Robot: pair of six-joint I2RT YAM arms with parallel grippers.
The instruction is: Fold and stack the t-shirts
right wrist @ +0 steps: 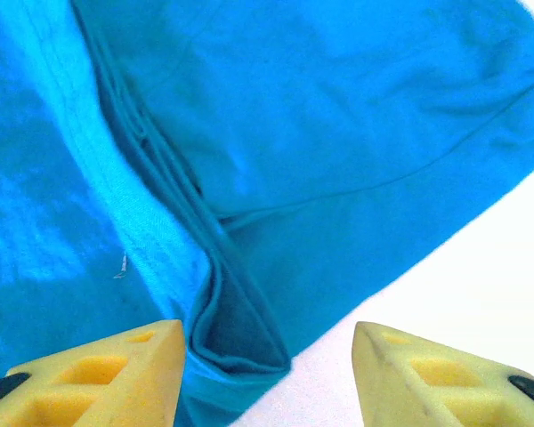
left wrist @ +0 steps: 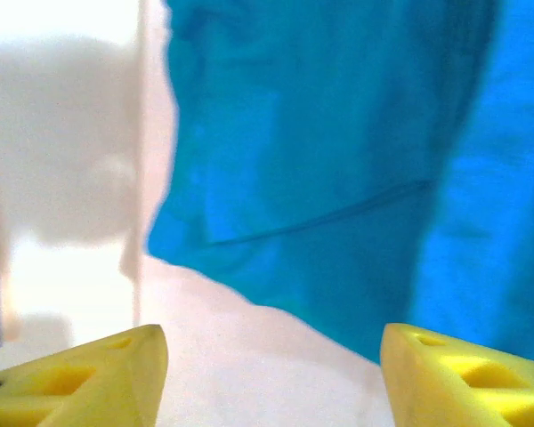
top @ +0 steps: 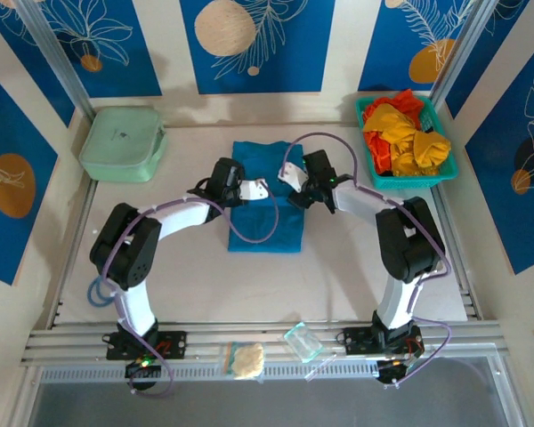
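A deep teal-blue t-shirt (top: 260, 158) lies folded into a narrow rectangle on the white table, mid-back. Both grippers hover over its upper half. My left gripper (top: 252, 189) is open; in the left wrist view its yellow fingers (left wrist: 116, 374) stand wide apart over bare table at the edge of the shirt (left wrist: 338, 160), with nothing between them. My right gripper (top: 292, 176) is open too. A folded corner of the shirt (right wrist: 240, 347) lies by its left finger, untouched. Yellow-orange t-shirts (top: 409, 147) and a red one (top: 408, 100) sit crumpled in the basket.
The teal mesh basket (top: 409, 182) stands at the back right corner. A pale green zip case (top: 123, 142) sits at the back left. A clear plastic piece (top: 303, 341) and a pale lump (top: 246, 358) lie on the near rail. A purple cable loops over the shirt's lower half.
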